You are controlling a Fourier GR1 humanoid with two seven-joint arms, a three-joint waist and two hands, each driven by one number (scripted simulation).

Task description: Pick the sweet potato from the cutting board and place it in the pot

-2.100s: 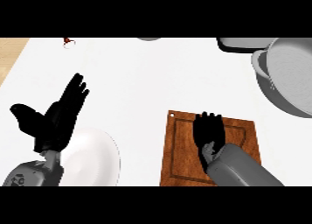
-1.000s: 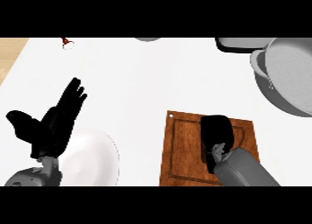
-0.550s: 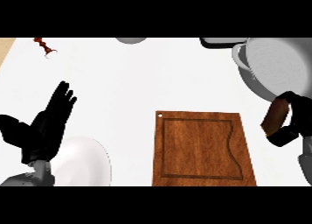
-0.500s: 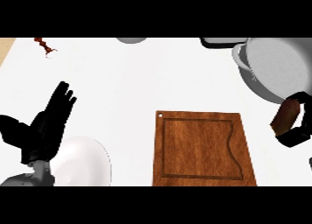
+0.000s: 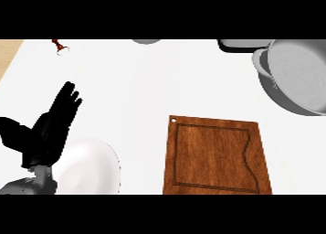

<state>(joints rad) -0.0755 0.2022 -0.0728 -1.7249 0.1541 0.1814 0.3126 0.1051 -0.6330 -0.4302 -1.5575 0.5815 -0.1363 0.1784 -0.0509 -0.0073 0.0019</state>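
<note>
Cutting board (image 5: 216, 157), lower centre, bare; sweet potato not visible in frame. Pot (image 5: 301, 75) at upper right, well apart from board. Right hand out of view, state undeterminable. Left hand (image 5: 44, 130), lower left, open and resting over plate (image 5: 91, 167)

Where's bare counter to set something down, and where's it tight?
Widest bare patch: white counter between the left hand, the cutting board and the far edge. The board's top is bare too. A narrower strip runs between board and pot. Tight spot: lower left, where hand and white plate overlap.
</note>
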